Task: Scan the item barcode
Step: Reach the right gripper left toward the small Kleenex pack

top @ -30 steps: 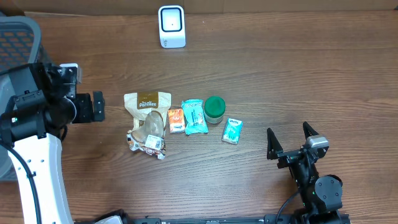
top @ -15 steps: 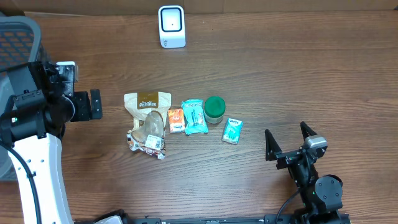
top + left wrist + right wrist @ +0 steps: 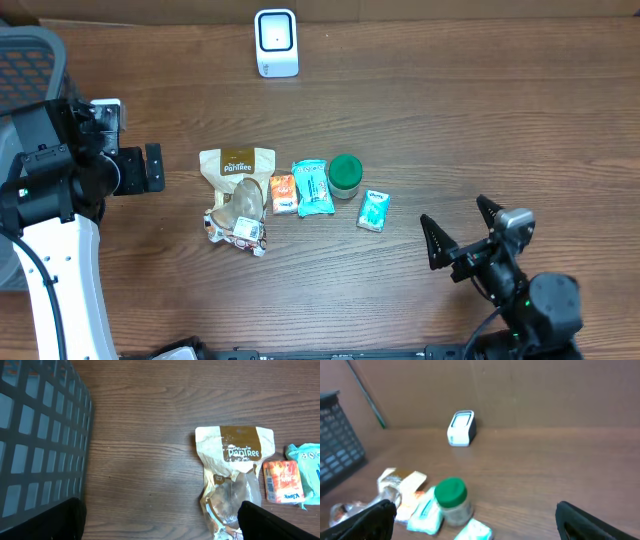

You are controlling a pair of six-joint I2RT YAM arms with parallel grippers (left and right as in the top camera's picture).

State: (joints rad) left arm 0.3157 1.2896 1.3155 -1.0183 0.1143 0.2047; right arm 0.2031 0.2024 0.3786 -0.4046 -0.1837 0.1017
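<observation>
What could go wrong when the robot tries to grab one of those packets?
The teal packet lies tight between the orange packet and the green-lidded jar, so the open right gripper might shove neighbours or tip the jar. The scanner stands far back, so a loosely gripped item could drop on the way.

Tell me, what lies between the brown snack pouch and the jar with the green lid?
Two small items lie there: an orange packet beside the pouch, then a teal packet beside the jar. The overhead view shows it plainly.
</observation>
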